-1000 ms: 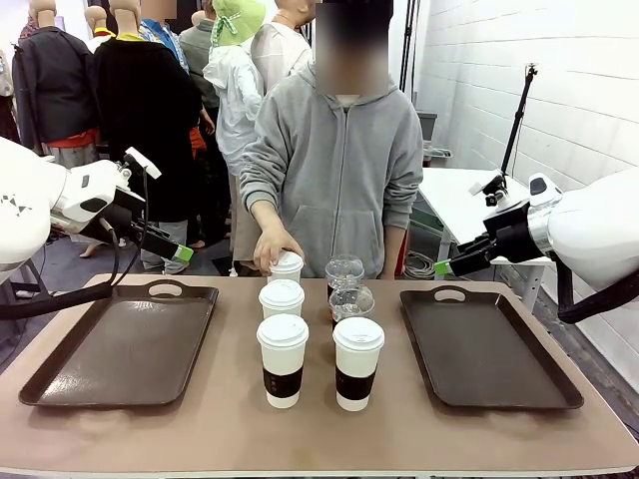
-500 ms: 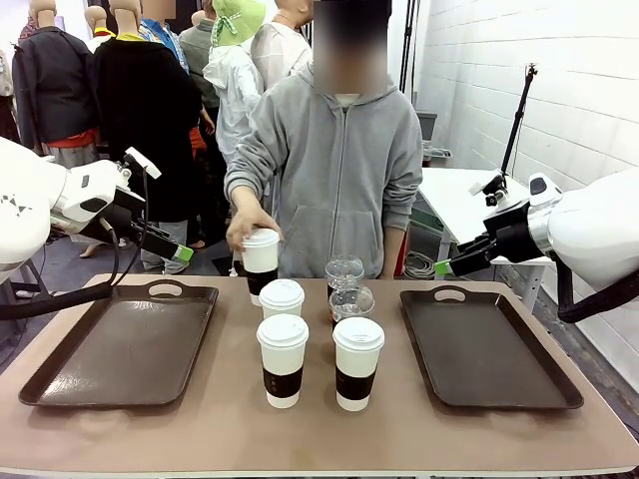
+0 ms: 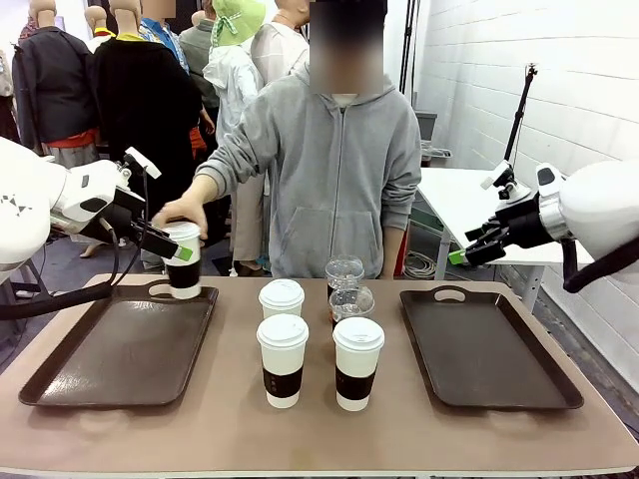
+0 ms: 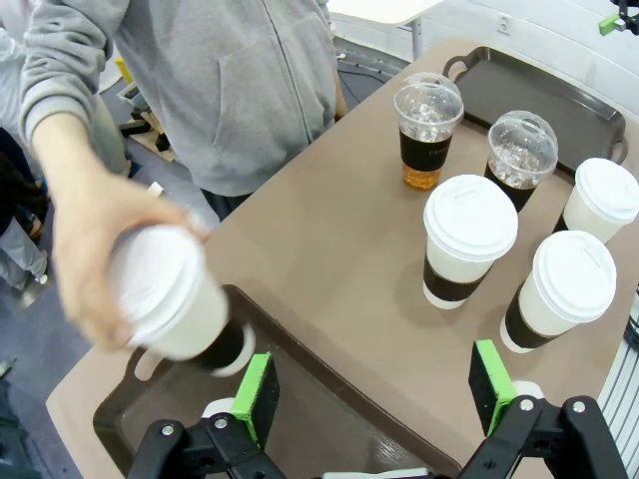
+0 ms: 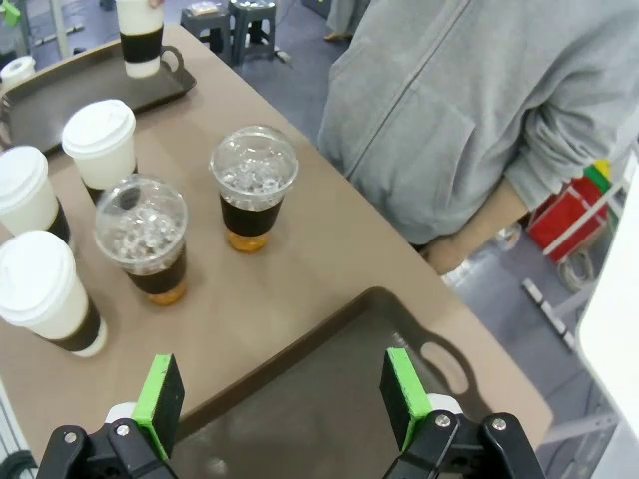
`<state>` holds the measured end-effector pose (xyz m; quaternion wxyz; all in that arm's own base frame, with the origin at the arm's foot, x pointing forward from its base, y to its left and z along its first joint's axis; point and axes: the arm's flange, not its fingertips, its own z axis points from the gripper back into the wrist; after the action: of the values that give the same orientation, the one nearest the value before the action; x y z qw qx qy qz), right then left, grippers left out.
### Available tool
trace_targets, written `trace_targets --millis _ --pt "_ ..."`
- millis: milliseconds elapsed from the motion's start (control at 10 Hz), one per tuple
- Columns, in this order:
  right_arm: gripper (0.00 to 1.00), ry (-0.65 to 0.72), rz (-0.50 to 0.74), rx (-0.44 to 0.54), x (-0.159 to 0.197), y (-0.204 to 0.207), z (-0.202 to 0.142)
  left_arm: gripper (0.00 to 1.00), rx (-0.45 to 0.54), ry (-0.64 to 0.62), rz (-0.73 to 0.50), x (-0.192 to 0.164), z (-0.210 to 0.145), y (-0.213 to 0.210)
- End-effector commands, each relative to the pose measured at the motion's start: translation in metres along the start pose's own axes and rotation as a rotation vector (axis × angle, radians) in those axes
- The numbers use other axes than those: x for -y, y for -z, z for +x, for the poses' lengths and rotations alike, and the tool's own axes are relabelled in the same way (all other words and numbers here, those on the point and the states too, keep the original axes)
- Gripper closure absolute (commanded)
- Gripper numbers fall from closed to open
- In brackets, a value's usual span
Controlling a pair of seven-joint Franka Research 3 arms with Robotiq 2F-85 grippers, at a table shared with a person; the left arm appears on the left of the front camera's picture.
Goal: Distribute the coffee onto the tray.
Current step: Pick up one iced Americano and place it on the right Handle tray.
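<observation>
Coffee cup (image 3: pixel 184 267) with sleeve is in the person's hand (image 3: pixel 180 214) at the left tray's (image 3: pixel 120 349) far handle end; we can't tell if it's down yet. Three sleeved cups (image 3: pixel 283 359) and two clear cups (image 3: pixel 344 274) stand mid-surface (image 3: pixel 300 439). Left end effector (image 4: pixel 372 394) and right end effector (image 5: pixel 283 389) hang wide open, empty. Step: first placement. Next, we judge, a cup for the right tray (image 3: pixel 489 349).

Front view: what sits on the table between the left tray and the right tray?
Three white paper cups with lids and brown sleeves, plus two clear dome-lidded cups, stand there in the front view.
</observation>
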<state>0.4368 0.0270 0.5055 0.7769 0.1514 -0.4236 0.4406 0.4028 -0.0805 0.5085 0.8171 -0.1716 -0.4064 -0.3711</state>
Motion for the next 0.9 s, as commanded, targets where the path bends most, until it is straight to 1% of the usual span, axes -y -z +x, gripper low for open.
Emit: trace_targets --millis 0,300,500,600,700,800 --pt "0.0 -0.083 0.071 0.027 0.03 0.03 0.001 0.0 0.0 -0.002 -0.003 -0.001 -0.001 0.001" --pt "0.0 -0.178 0.196 0.027 0.052 0.061 0.003 0.0 0.0 -0.002 -0.003 -0.001 -0.001 0.001" --pt "0.0 -0.157 0.237 0.017 0.057 0.075 0.004 0.0 0.0 -0.002 -0.003 -0.001 -0.001 0.001" --pt "0.0 -0.132 0.232 -0.001 0.055 0.077 0.004 0.0 0.0 -0.002 -0.003 -0.001 -0.001 0.001" --pt "0.0 -0.166 0.21 0.02 0.039 0.056 0.003 0.0 0.0 -0.002 -0.003 -0.001 -0.001 0.001" --pt "0.0 -0.166 0.21 0.02 0.039 0.056 0.003 0.0 0.0 -0.002 -0.003 -0.001 -0.001 0.001"
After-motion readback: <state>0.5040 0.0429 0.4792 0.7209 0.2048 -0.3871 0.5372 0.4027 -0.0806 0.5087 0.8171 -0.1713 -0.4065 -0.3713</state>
